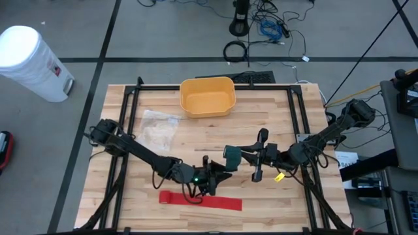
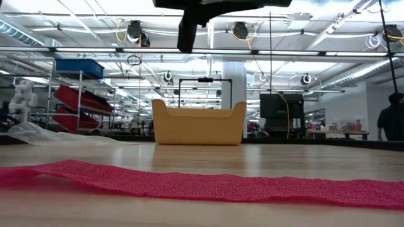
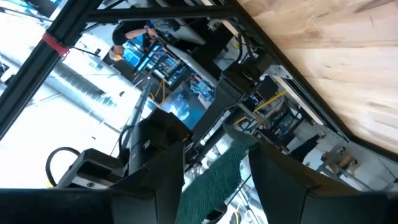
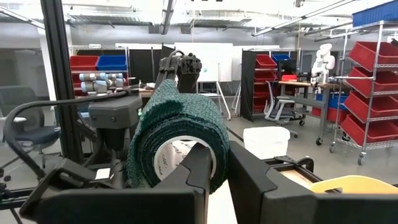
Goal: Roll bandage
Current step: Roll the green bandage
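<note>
1. A flat red bandage strip lay nearest the table's front edge, untouched.
2. Just behind it, my left gripper was part open around the loose tail of the green bandage.
3. My right gripper was clamped on the green bandage roll, held above the table.
4. A clear plastic bag lay left of centre.
5. Farthest back stood a yellow bin.

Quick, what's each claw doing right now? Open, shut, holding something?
Left gripper: part open around the loose end of the green bandage.
Right gripper: shut on the green bandage roll.
</note>
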